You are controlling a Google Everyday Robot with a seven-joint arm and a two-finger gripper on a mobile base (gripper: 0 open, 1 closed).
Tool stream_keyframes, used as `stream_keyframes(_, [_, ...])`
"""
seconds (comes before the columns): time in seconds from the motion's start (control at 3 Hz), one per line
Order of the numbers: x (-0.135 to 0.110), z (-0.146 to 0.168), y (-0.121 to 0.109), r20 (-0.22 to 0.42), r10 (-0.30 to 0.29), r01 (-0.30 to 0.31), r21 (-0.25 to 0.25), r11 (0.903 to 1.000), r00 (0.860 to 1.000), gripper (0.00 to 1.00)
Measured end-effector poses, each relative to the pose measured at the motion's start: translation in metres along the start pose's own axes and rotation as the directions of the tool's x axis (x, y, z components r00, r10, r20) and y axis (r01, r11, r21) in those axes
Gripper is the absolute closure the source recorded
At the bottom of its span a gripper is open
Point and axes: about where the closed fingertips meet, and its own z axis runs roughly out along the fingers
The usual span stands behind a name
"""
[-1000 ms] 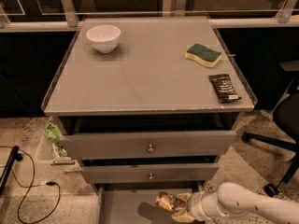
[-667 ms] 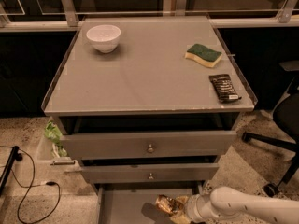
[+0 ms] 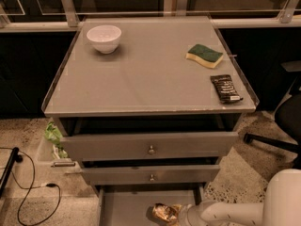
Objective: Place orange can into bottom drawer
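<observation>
The orange can [image 3: 163, 212], shiny orange-gold, lies low over the floor of the open bottom drawer [image 3: 124, 208], near its right side. My gripper [image 3: 175, 214] reaches in from the right on a white arm [image 3: 225, 212] and is shut on the can's right end. The bottom drawer is pulled out below the two knobbed grey drawers, and its front part is cut off by the frame's lower edge.
On the cabinet top stand a white bowl [image 3: 104, 37] at the back left, a green-yellow sponge [image 3: 204, 55] and a black snack packet [image 3: 225, 88] at the right. The upper drawers [image 3: 150, 147] are slightly open. Cables lie on the floor at left; a chair base stands at right.
My gripper with the can has moved a little to the left and lower inside the bottom drawer.
</observation>
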Motion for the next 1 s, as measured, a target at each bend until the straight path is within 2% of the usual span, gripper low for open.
stream_keyframes(0.33, [0.009,0.028,-0.003,0.027,-0.014,0.013,0.037,0.9992,1.000,1.00])
stream_keyframes(1.0, [0.010,0.054,-0.030,0.084,-0.038,0.029,0.110,0.9935,0.996,1.00])
